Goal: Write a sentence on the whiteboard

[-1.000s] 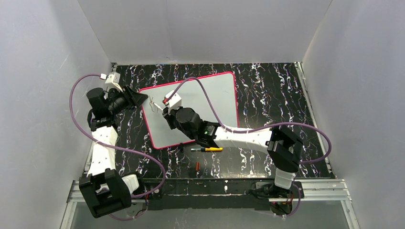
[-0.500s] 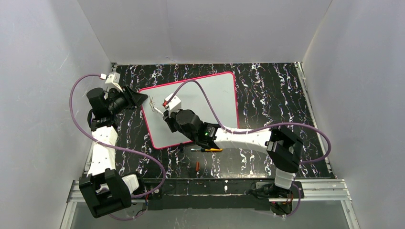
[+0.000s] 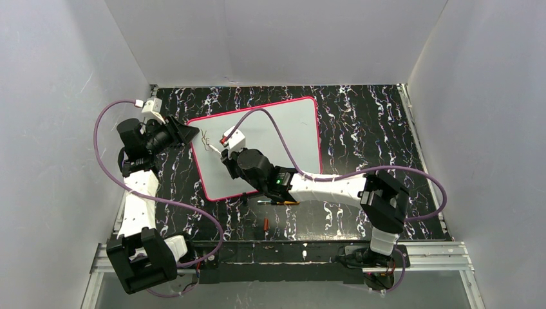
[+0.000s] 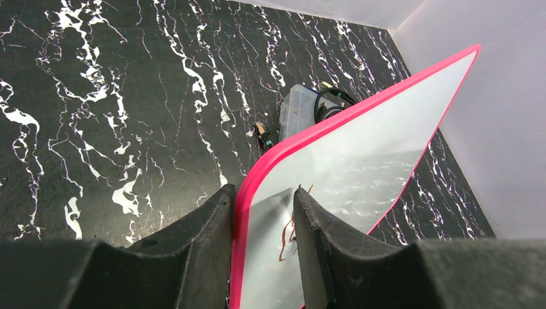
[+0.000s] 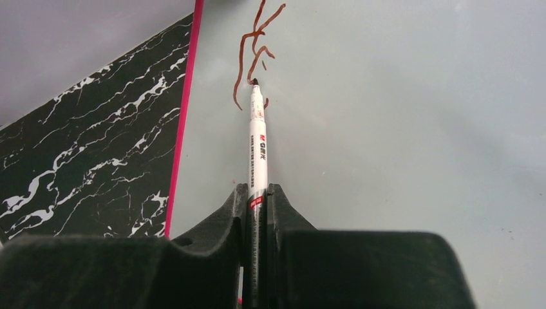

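The whiteboard (image 3: 283, 129) lies slanted on the black marbled table, white with a pink-red rim. My left gripper (image 3: 187, 133) is shut on its left corner; in the left wrist view the rim (image 4: 257, 180) runs between the two fingers of the left gripper (image 4: 264, 194). My right gripper (image 3: 225, 153) is over the board's left part, shut on a white marker (image 5: 257, 141). The marker's tip touches the board (image 5: 399, 129) just under a few reddish-brown strokes of the sentence (image 5: 254, 45). The same strokes (image 4: 286, 235) show beside my left finger and as small marks (image 3: 206, 137) from above.
A yellow-and-black pen (image 3: 283, 201) lies on the table just off the board's near edge, partly under my right arm. A small red cap (image 3: 266, 224) lies nearer the bases. A clear plastic box (image 4: 297, 109) with a black cable sits under the board's far edge. Walls close three sides.
My right wrist has shifted slightly toward the near side with the marker on the board, and the strokes have grown a little. The left arm has not moved.
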You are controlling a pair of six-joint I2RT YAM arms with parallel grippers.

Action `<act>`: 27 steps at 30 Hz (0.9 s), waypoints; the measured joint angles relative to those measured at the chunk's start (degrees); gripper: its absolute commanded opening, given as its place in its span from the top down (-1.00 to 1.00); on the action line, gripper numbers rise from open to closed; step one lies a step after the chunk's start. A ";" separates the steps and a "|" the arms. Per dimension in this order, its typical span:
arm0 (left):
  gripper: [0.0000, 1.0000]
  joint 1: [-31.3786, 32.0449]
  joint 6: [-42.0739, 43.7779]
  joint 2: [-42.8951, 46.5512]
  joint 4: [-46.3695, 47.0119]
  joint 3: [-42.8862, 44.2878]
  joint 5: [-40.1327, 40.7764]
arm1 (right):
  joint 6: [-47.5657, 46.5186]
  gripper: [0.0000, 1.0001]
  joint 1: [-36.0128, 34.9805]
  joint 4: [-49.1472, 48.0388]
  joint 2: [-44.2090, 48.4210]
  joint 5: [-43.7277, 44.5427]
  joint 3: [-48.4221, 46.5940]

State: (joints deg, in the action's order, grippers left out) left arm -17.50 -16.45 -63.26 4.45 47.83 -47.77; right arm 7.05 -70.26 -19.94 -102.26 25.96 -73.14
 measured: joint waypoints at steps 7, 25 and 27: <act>0.29 0.00 0.00 0.00 -0.04 0.00 0.04 | -0.24 0.97 0.00 -0.20 0.33 1.33 0.00; 0.29 0.00 0.24 0.00 -0.22 0.00 0.17 | -1.49 0.97 0.00 -0.92 0.31 2.45 -0.48; 0.29 0.00 0.22 0.00 -0.20 0.00 0.15 | -1.51 0.97 0.07 -1.03 0.31 2.47 -0.57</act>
State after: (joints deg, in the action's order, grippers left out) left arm -17.50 -16.23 -63.26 4.25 47.83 -47.62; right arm 5.54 -70.19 -20.97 -101.95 28.42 -73.71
